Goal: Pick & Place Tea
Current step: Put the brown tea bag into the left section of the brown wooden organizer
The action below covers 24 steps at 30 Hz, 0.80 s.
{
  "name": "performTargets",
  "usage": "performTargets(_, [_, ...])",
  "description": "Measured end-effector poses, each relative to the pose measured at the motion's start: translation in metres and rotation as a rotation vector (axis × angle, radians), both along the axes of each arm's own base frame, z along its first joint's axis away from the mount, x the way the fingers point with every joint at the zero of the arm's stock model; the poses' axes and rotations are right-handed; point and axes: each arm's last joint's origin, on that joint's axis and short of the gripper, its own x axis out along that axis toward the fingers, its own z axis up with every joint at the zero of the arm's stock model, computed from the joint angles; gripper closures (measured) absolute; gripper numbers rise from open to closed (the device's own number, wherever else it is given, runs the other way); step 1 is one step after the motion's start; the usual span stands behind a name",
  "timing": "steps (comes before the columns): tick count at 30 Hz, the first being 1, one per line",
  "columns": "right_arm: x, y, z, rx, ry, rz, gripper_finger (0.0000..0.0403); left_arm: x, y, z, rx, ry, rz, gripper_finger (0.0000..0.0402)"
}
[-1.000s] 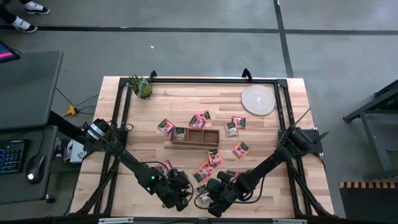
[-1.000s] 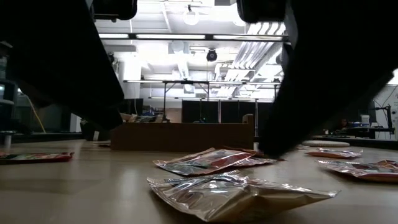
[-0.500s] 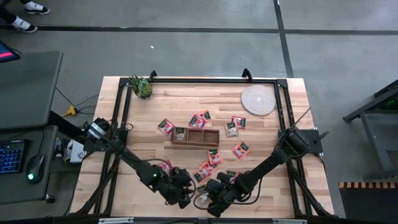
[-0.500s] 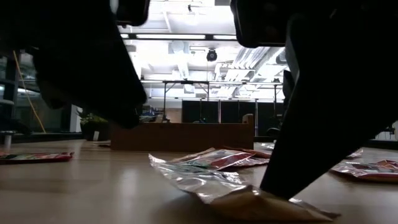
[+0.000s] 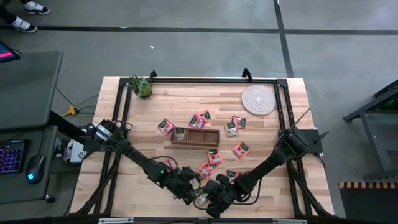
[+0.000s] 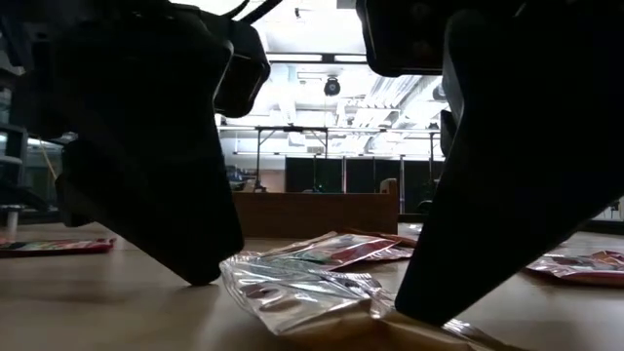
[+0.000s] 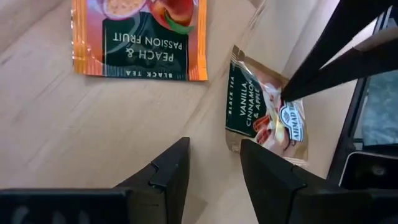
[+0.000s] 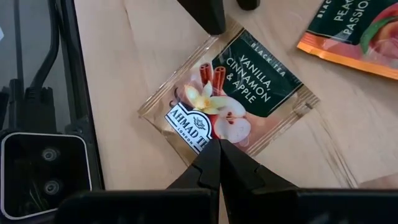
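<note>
two dark arms reach low over the near edge of the wooden table (image 5: 124, 162), well away from the wooden box (image 5: 195, 136) in the middle. the box is the landmark here. many small tea bags lie flat around the box, some touching its sides and more between it and the near edge.

one tea bag matters now: the vanilla sachet (image 8: 231, 109). it lies on the near side of the box, close to the table's edge, with the peach sachet (image 7: 138, 37) just beside it.

the right gripper (image 8: 213, 167) has its fingers pressed tight together, and the tips push down on the vanilla sachet. it holds the bag in place, but it is not picking it up. the left gripper (image 7: 214, 165) sits beside it, farther from the box than the peach sachet, with its fingers partly apart and nothing between them.

this looks like the picking step, just starting. next, the left gripper likely needs to slide to the bag's free edge, close on it, lift, and carry it back to the box.
</note>
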Motion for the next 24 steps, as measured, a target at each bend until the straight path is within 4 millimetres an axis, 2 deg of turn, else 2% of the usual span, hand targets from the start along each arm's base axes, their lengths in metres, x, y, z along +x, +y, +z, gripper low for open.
performTargets(6, [0.000, 0.000, 0.000, -0.003, -0.001, 0.003, 0.0403, 0.007, 0.007, 0.000, -0.038, 0.002, 0.001, 0.0257])
performTargets(11, [0.000, 0.000, 0.000, -0.003, -0.001, 0.003, 0.0403, 0.016, 0.012, 0.002, -0.168, -0.004, -0.062, 0.0257])
performTargets(15, [0.000, 0.000, 0.000, -0.005, -0.002, 0.006, 0.0403, 0.024, 0.015, -0.007, -0.210, -0.009, -0.055, 0.0257])
performTargets(19, [0.000, 0.000, 0.000, -0.006, -0.003, 0.010, 0.0403, 0.026, 0.016, -0.007, -0.226, -0.011, -0.060, 0.0259])
performTargets(22, [0.000, 0.000, 0.000, -0.005, -0.002, 0.011, 0.0403, 0.026, 0.016, -0.007, -0.222, -0.007, -0.055, 0.0280])
performTargets(24, [0.000, 0.000, 0.000, -0.005, -0.002, 0.011, 0.0403, 0.025, 0.017, -0.008, -0.206, -0.004, -0.047, 0.0310])
